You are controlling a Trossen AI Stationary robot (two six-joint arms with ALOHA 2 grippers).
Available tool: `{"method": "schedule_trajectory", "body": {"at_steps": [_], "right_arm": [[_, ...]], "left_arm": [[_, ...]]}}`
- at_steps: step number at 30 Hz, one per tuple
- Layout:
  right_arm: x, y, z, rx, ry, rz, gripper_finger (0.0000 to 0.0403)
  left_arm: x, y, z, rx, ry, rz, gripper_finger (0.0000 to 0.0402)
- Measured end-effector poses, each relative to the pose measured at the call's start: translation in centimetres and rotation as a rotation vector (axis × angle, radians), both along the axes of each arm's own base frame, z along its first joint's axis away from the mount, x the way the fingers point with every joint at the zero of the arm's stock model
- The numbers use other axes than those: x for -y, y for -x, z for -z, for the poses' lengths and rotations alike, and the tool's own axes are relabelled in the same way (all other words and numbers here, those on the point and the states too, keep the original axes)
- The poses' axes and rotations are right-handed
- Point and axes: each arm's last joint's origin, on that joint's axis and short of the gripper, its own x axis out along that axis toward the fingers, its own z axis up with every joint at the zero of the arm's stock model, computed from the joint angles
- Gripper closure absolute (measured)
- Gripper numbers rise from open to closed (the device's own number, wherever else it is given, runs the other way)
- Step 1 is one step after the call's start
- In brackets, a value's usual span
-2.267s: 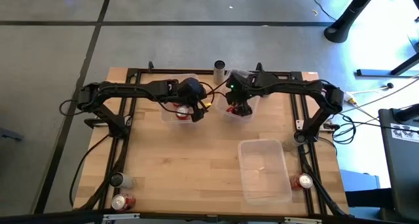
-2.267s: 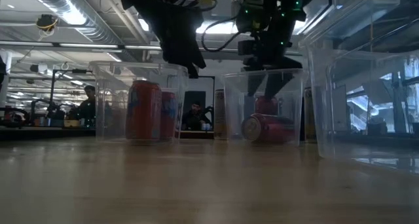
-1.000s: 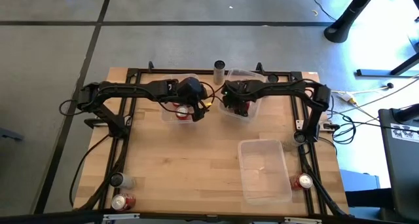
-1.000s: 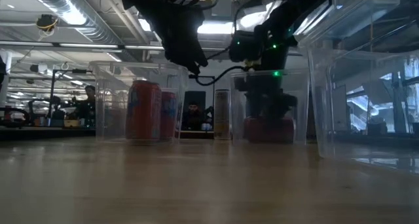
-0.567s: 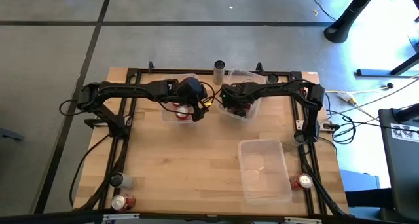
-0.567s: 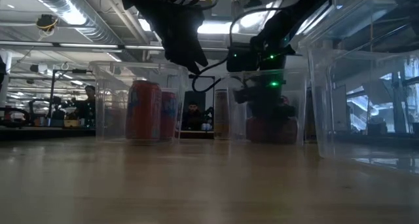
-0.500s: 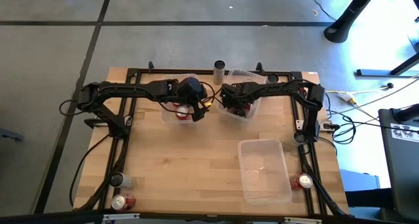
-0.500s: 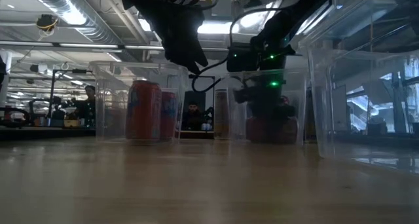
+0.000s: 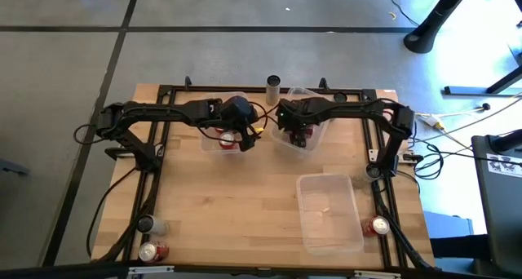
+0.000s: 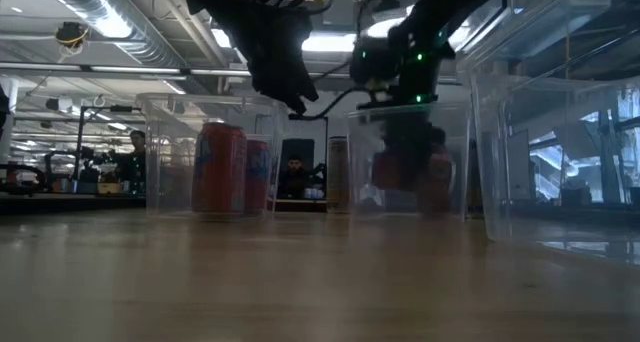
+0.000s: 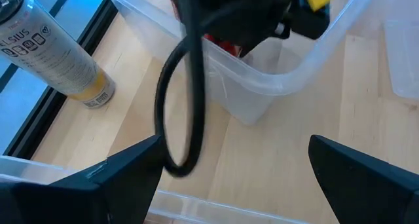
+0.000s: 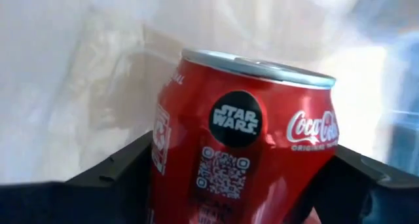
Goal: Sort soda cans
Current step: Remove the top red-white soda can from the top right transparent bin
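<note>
One red can [image 12: 242, 152] sits gripped between right gripper [image 9: 298, 134] fingers inside the bin [image 9: 285, 140], axis tilted. Left gripper [image 9: 243, 140] hangs w/ fingers apart over the neighbouring bin [image 9: 212, 143], idle.

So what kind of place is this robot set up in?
Most likely a robotics lab or open workshop. The wooden table stands on a bare grey floor, long ceiling lights run overhead, and a person sits at a workstation behind the bins.

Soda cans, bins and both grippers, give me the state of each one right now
Right gripper: shut on the red can, inside the middle bin.
Red can: gripped, lifted off the bin floor.
Middle bin: upright, open-topped.
Left bin: holds two upright red cans.
Left gripper: open, empty.
Front bin: empty.
</note>
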Motion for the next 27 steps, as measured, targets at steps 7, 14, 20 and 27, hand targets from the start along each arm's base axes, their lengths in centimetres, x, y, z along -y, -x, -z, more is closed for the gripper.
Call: {"method": "schedule_trajectory", "body": {"at_steps": [7,14,20,27], "right_arm": [[-0.3,0.8,-5.2,0.118,0.016,0.014,0.0096],[-1.2,3.3,-11.1,0.322,0.033,0.055,0.0096],[-2.2,5.4,-13.2,0.558,-0.023,0.086,0.0096],[-3.9,5.4,-11.5,0.892,-0.167,0.036,0.0096]], "left_arm": [[-0.1,0.0,0.0,-0.004,0.001,-0.002,0.0039],[-0.1,0.0,0.0,0.003,0.011,-0.013,0.0039],[0.1,0.0,0.0,0.010,0.032,-0.030,0.0039],[1.6,-0.3,0.0,0.014,0.047,-0.002,0.0039]]}}
